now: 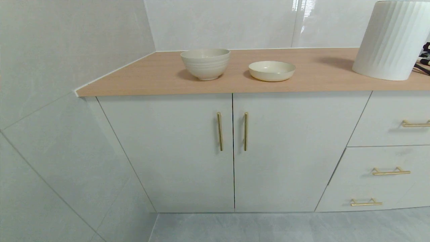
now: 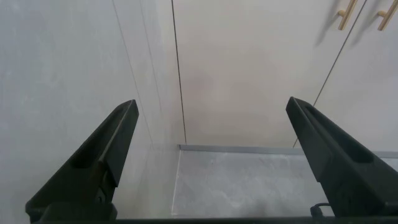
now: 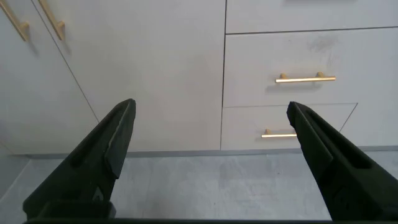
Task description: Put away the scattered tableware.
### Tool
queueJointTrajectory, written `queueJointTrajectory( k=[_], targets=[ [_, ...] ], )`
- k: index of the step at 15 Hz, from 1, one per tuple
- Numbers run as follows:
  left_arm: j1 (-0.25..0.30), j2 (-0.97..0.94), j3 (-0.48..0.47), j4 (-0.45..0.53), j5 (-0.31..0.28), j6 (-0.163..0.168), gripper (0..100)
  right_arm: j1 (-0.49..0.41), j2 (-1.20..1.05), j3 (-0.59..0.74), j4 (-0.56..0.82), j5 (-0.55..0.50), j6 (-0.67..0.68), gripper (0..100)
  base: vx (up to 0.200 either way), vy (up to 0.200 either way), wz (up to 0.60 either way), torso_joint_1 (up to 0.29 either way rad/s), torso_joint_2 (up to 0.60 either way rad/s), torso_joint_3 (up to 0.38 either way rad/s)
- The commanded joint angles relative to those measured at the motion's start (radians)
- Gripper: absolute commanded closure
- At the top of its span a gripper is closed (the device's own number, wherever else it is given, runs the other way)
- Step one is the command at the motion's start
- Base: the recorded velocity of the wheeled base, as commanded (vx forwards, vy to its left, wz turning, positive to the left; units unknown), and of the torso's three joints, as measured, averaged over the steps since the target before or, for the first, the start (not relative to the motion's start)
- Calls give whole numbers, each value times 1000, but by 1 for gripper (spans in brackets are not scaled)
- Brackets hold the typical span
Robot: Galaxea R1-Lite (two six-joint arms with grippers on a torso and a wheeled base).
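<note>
Bowl (image 1: pixel 205 64), dish (image 1: pixel 271 70) near counter (image 1: pixel 151 80) edge.

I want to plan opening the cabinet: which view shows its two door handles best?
The head view: both gold door handles stand full length beside the gap between the doors. Each wrist view catches only short pieces of them at its edge.

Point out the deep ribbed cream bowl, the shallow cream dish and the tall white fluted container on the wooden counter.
Deep ribbed cream bowl (image 1: pixel 205 68): head view, on its outer wall.
Shallow cream dish (image 1: pixel 270 69): head view, on its inner floor.
Tall white fluted container (image 1: pixel 389 40): head view, on its side wall.
</note>
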Motion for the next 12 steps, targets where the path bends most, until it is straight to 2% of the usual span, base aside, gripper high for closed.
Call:
queueJointTrajectory(
  k=[1,12],
  targets=[
    [0,2,0,0,0,0,0,0,1,0,-1,0,1,0,0,0,0,0,0,0],
    [0,2,0,0,0,0,0,1,1,0,-1,1,-5,0,0,0,0,0,0,0]
  ],
)
